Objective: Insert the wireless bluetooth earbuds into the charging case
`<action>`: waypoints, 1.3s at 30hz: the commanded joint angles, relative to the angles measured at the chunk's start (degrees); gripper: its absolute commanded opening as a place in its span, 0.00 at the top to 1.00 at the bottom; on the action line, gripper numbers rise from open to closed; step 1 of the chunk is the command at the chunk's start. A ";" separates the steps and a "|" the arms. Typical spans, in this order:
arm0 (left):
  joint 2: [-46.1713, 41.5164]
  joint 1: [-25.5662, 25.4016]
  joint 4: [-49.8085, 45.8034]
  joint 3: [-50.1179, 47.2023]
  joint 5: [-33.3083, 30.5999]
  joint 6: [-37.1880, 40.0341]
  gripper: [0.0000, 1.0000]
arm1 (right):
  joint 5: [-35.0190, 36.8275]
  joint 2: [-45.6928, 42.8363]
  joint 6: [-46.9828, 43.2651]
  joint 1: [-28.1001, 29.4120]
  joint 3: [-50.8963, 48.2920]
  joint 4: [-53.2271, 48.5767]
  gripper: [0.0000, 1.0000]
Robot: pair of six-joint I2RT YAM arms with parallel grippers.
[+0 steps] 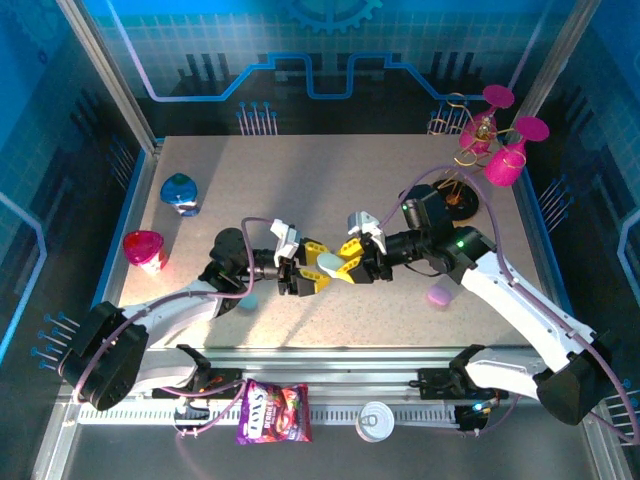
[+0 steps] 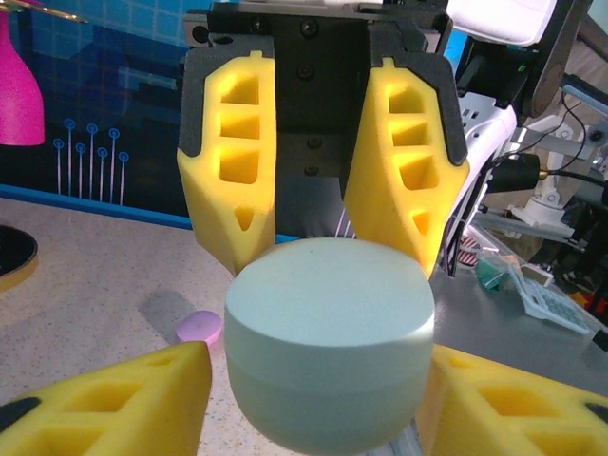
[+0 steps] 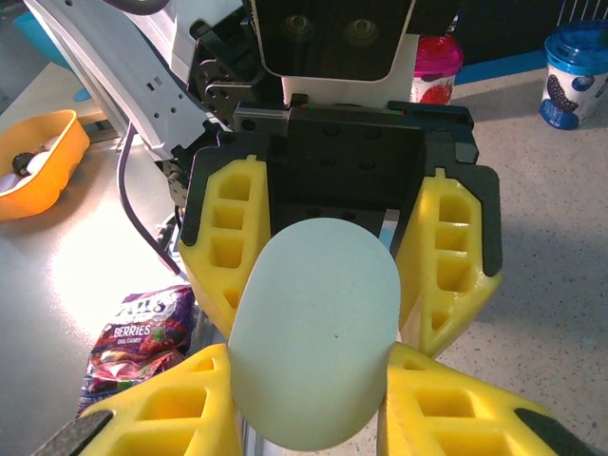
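Near rail: bag (image 1: 272, 412) of berry snacks and a white lid (image 1: 378, 421) lie between the arm bases, off the table (image 1: 330, 180). Just past the rail, a light blue piece (image 1: 248, 300) sits on the table under the left arm, and a purple piece (image 1: 438, 295) sits beside the right arm; both are pebble-shaped and too small to tell more. Mid table, the two arms reach inward and meet nose to nose on one pale green-white case (image 2: 328, 313). Left gripper (image 2: 321, 380): fingers flank the case's end and are closing, not yet pinching it. Right gripper (image 3: 309, 385): fingers press on both sides from the opposite end, pinching it. The case looks closed, with a seam line running round it. It hangs above the table. Earbuds: can't tell where they are. Farther back on the left, a pink cup (image 1: 145, 250) stands near the edge and a blue cup (image 1: 180, 193) behind it, well apart from the grippers. Far right corner: pink glasses (image 1: 503, 150) on a gold wire stand, with a dark round plate (image 1: 462, 203) just in front.
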 commanded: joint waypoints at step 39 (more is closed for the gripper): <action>-1.28 -1.15 -0.59 1.39 1.91 5.97 0.77 | 15.26 -4.19 7.61 -1.17 -1.95 12.09 0.31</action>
